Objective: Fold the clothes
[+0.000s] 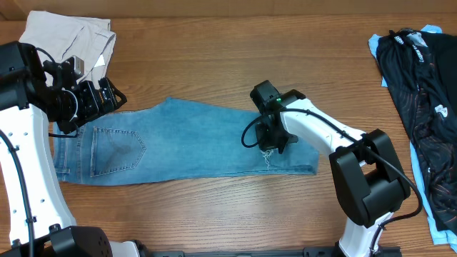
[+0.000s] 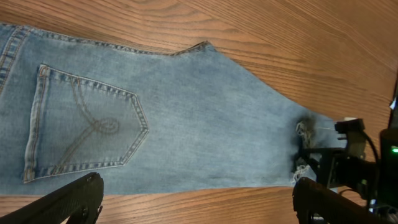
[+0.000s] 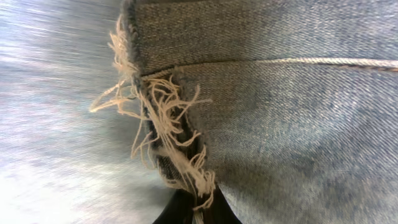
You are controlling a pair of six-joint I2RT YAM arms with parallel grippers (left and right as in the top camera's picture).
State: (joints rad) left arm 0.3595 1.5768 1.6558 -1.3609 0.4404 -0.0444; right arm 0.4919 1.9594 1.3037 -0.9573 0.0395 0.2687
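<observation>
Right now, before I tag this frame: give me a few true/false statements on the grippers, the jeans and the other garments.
1. The right gripper is shut on the frayed hem of the jeans. True.
2. The left gripper is clamped on the waistband. False: it is open and holds nothing, near the waist end.
3. A back pocket faces up. True.
4. The jeans hang off the table edge. False: they lie flat on the table.
5. A beige garment lies beyond the left gripper. True.
</observation>
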